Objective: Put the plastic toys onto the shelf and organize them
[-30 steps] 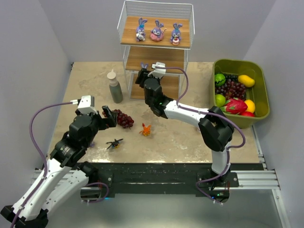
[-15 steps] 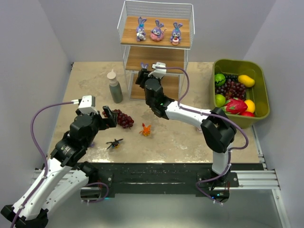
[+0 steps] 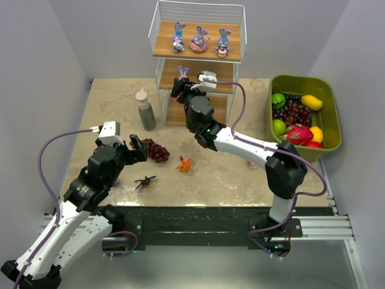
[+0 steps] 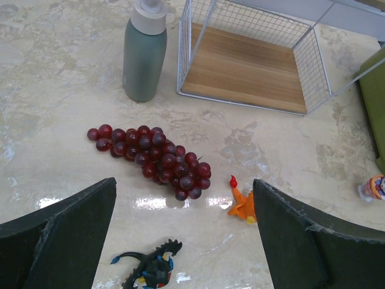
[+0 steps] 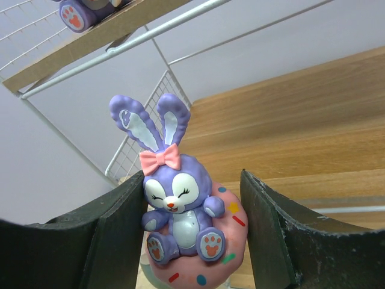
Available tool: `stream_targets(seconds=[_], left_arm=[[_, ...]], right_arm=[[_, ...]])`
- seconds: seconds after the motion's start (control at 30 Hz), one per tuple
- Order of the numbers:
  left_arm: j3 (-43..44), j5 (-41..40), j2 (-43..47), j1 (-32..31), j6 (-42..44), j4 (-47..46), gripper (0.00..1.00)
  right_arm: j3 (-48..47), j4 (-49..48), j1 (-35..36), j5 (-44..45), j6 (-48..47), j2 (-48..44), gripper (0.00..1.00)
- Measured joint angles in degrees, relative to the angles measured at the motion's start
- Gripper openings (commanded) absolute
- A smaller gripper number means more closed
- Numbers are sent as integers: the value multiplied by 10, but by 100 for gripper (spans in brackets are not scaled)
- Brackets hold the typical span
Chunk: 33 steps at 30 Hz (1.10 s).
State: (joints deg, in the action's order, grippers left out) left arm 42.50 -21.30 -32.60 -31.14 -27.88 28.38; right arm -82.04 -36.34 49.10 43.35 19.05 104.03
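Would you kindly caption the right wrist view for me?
Right gripper holds a purple bunny in front of the shelf.

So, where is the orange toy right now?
In the top view, the orange toy stands on the table left of centre, just right of the grape bunch.

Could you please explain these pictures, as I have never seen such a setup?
These are two robot arms bolted to a table, each ending in a two-fingered claw. The wide picture comes from a camera overhead; the other two come from cameras on each wrist. The right claw grips a purple bunny on a pink ring at the middle tier of the white wire shelf; three bunnies stand on top. The left claw is open and empty near grapes, an orange creature and a black bug. A capped bottle and a green fruit bin stand nearby.
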Motion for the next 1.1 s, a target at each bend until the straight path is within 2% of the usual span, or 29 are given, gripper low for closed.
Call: stream_targets(seconds=[0.63,1.1], left_arm=[[0,-2,-2,0,1,0,100],[0,-6,-9,0,2,1,99]], right_arm=[[-126,-37,0,10,-62,155,0],[-209,-8,-17,9,-47,202,0]])
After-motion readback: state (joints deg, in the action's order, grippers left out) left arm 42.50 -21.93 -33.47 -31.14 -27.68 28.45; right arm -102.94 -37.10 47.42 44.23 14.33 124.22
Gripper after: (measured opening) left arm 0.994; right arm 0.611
